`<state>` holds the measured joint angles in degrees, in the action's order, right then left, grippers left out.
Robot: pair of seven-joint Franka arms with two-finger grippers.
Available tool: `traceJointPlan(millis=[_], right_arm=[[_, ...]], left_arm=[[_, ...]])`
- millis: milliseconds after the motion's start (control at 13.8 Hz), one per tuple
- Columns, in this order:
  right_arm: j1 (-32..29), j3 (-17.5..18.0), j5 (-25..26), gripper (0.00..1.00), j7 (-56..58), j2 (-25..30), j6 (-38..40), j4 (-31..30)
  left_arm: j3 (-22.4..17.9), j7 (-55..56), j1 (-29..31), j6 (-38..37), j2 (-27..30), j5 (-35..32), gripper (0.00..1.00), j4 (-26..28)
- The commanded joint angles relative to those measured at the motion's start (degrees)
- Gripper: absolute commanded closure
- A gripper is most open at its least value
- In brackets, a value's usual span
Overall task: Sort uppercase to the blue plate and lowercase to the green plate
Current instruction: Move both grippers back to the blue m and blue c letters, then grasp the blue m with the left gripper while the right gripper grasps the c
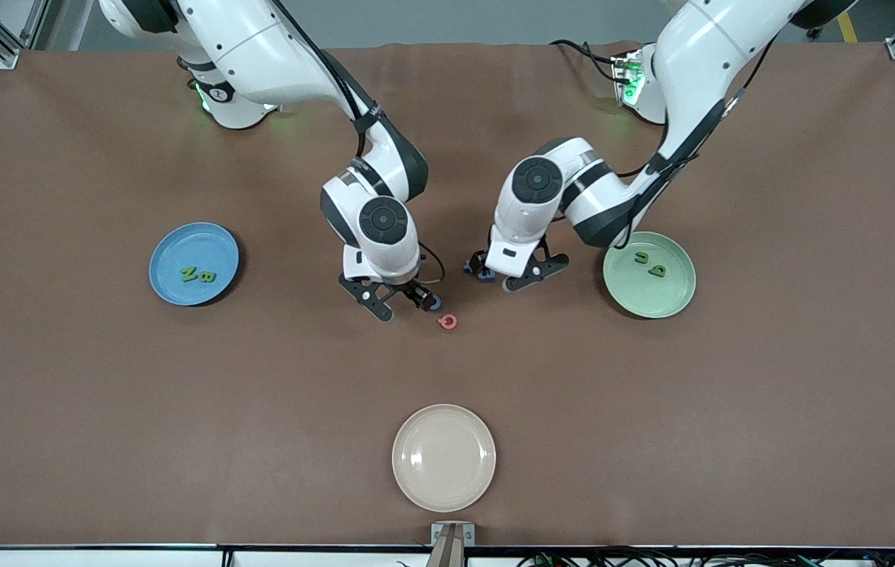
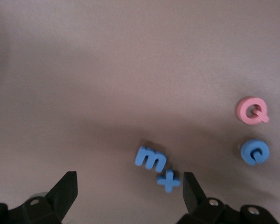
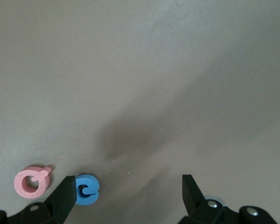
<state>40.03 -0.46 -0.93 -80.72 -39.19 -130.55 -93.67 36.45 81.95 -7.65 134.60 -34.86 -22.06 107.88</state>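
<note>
The job stood at about half done. Toward the right arm's end of the table, the blue plate [image 1: 194, 263] already held the green N [image 1: 189, 273] and green B [image 1: 207, 276]. At mid-table the right gripper [image 1: 398, 299] hung low with its jaws spread wide and nothing between them, one fingertip just beside the blue G [image 1: 435, 302]. The pink Q [image 1: 448, 321] lay on the bare cloth just beside the G, slightly nearer the front camera. The left gripper [image 1: 512, 272] hovered low close by, jaws likewise apart and empty, over the spot where a bit of blue showed at its fingers. Toward the left arm's end, the green plate [image 1: 649, 275] carried the green u [image 1: 641, 257] and green b [image 1: 657, 270]. A cream plate [image 1: 444, 457], nearest the front camera, sat unused. By my reckoning, four letters were left: G and Q for blue, and two lowercase ones for green.

From the front, the lowercase pair was mostly hidden under the left hand. The left wrist view showed them plainly: the blue m [image 2: 150, 159] and blue x [image 2: 168, 180] touching between the open fingers, with Q and G well off to one side. The right wrist view showed G hard against one finger and Q just outside it, but neither plate.
</note>
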Motion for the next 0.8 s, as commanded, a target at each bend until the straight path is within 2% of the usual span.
traceJointPlan(millis=[0,362,579,723], right_arm=[[0.9,-0.6,-0.1,0.00,-1.5,-2.9,-0.7,3.8],[2.5,-0.7,0.0,0.00,-1.7,-7.4,-1.8,8.1],[2.8,-0.7,0.0,0.00,-1.7,-8.4,-3.6,8.4],[3.2,-0.7,0.0,0.00,-1.7,-8.7,-3.6,8.7]], left_arm=[[-4.1,3.0,-4.8,-1.1,-2.8,-1.4,0.01,-4.2],[-5.3,6.6,-7.3,-0.8,-7.2,-1.9,0.01,-8.0],[-8.6,7.3,-10.1,0.1,-7.8,-1.9,0.02,-8.6],[-8.6,8.6,-10.1,0.1,-8.2,-1.8,0.05,-8.7]])
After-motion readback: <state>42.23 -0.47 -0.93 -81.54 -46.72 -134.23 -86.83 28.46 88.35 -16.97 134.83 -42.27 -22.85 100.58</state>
